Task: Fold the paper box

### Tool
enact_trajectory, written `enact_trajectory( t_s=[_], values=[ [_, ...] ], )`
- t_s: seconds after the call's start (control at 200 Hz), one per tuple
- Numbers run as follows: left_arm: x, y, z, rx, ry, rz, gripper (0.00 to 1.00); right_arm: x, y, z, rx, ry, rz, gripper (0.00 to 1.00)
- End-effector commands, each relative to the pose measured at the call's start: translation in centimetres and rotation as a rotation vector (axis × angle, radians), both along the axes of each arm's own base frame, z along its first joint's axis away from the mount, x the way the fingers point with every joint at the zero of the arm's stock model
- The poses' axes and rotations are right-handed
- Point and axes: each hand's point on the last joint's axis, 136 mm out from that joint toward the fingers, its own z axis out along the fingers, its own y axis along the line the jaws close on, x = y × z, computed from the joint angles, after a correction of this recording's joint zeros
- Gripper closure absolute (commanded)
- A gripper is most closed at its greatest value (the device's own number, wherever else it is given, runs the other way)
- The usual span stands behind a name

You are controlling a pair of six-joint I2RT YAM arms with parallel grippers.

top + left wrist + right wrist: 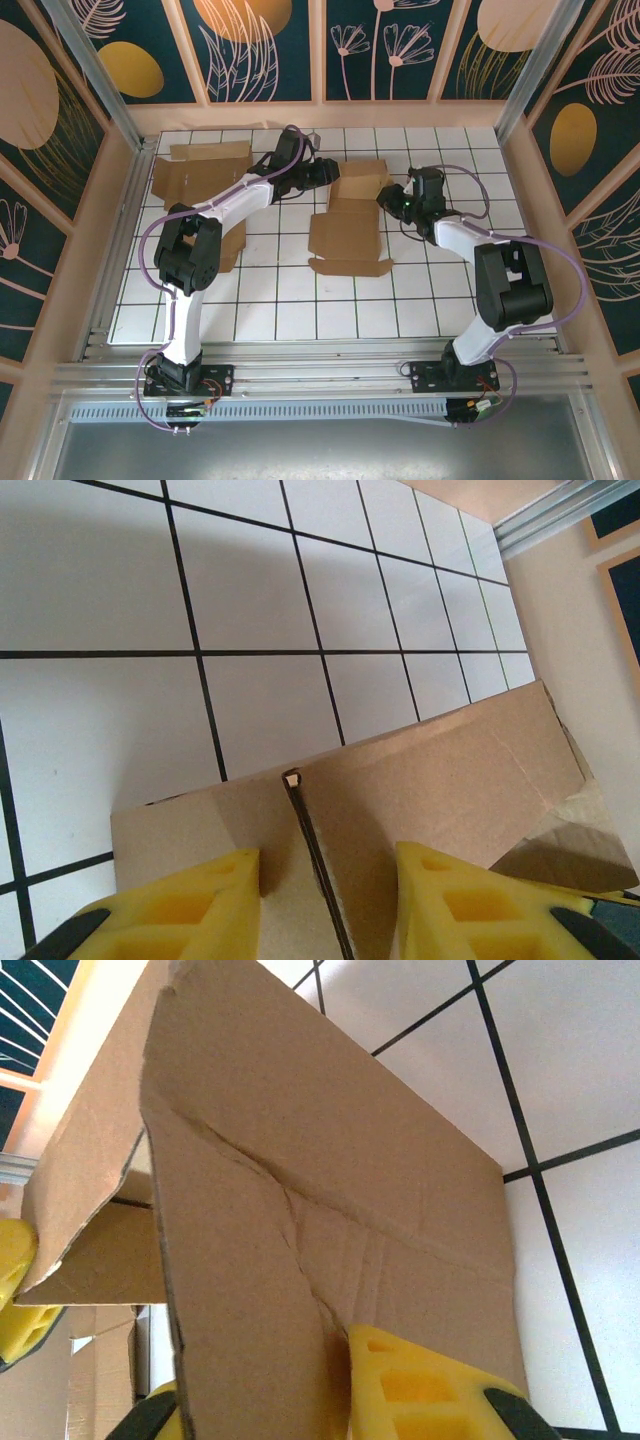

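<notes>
While the right gripper [388,198] clamps a raised wall of the paper box [350,225] at centre frame, the fingers [190,910] of the left gripper [325,858] stand apart astride its upper-left flap, grip unclear; a flat cardboard blank [200,172] lies upper left under the left arm [232,205].

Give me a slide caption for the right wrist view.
Right gripper pinching a creased flap of the brown cardboard box, with the white gridded table behind.

Top camera: high at 6 o'clock, facing down over the table [300,310]. Wrist cameras: very near, both sharing the cardboard box [345,235] mid-table.
</notes>
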Motion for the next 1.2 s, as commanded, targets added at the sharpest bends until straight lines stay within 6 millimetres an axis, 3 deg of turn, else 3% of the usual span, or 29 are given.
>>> enact_trajectory(
  t_s=[0.0, 0.225, 0.365, 0.581, 0.831, 1.051, 1.191],
  values=[
    [-4.5, -1.8, -5.0, 0.059, 0.155, -0.105, 0.65, 1.4, 3.4, 4.5, 0.109, -0.098, 0.084, 0.84],
    [-4.7, -2.4, -4.8, 0.051, 0.154, -0.114, 0.65, 1.7, 6.6, 2.0, 0.097, -0.112, 0.131, 0.8],
    [-4.8, -2.3, -4.8, 0.057, 0.152, -0.114, 0.65, 2.3, 6.8, 0.3, 0.014, -0.148, 0.136, 0.72],
    [-4.7, -2.3, -4.8, 0.063, 0.152, -0.108, 0.65, 2.5, 6.8, 1.0, -0.028, -0.19, 0.164, 0.56],
    [-4.4, -1.5, -5.1, 0.128, 0.134, -0.1, 0.64, 0.8, 2.0, 2.1, -0.458, -0.387, 0.35, 0.35],
    [-3.4, -0.9, -5.5, 0.196, 0.109, -0.073, 0.6, 0.4, -3.4, 4.6, -0.401, -0.373, 0.357, 0.3],
    [-3.0, -1.0, -5.0, 0.198, 0.094, -0.075, 0.59, 0.8, -5.6, 3.2, -0.435, -0.337, 0.255, 0.3]
  ],
)
